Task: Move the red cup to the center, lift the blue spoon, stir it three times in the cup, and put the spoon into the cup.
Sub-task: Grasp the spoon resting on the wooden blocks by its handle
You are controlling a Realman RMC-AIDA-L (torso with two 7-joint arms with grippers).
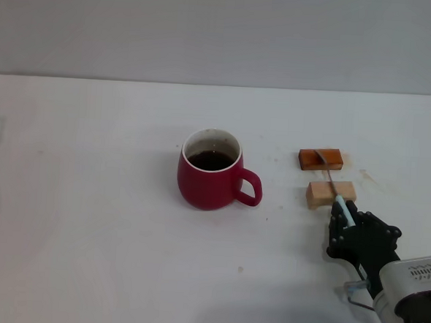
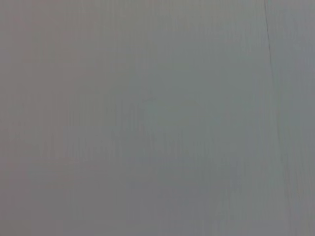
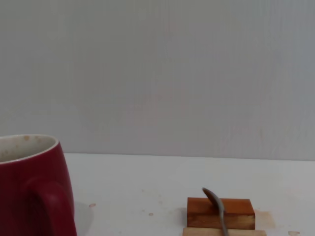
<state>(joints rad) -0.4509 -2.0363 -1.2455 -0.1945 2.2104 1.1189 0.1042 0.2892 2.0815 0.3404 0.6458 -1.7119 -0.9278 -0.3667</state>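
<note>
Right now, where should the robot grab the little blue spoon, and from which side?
Best by the pale blue handle end. The blue spoon lies across the orange-brown block and the light wooden block, bowl pointing away from the robot, handle sticking out toward it and off the table. So come in from the robot's side, where the right tool is already at the handle tip.

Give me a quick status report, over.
Right gripper at the blue spoon handle, grip unconfirmed. Spoon rests across orange-brown block and wooden block. Red cup centered. Left arm unseen.
</note>
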